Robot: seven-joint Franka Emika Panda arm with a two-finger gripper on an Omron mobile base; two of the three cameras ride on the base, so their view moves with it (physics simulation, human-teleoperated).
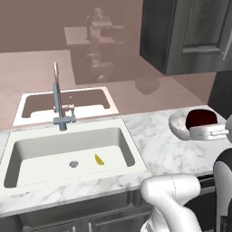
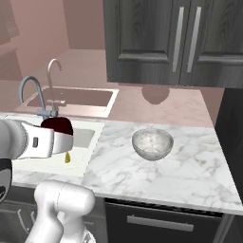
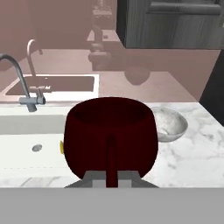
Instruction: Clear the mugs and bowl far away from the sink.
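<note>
A marble counter [image 2: 180, 166] runs along a pink-tinted wall under dark cabinets [image 2: 156, 38], with the white sink [image 1: 68, 154] set into its left part. The grey faucet [image 1: 58, 97] stands at the back rim of the sink, and a small yellow scrap [image 1: 98, 159] lies in the basin near the drain.

The arm holds a dark red mug [image 3: 110, 138] in the air. The fingers [image 3: 111, 181] are nearly closed, pinched on the mug's handle, which shows as a dark vertical bar in the hand view. In the right base view the mug [image 2: 57, 126] hangs over the near right part of the sink; in the left base view it appears just in front of the bowl [image 1: 181, 124], so its exact place above the counter is hard to fix.

The speckled bowl [image 2: 152, 144] sits on the counter right of the sink, not far from it, so it probably remains to be moved. The mug is lifted but not yet set down. The task seems at an early or middle stage, with a placement well to the right still to come.

The right base view shows the bowl whole and the free counter beyond it. The left base view shows the whole basin with its drain and scrap. The hand view shows the grip on the handle.
</note>
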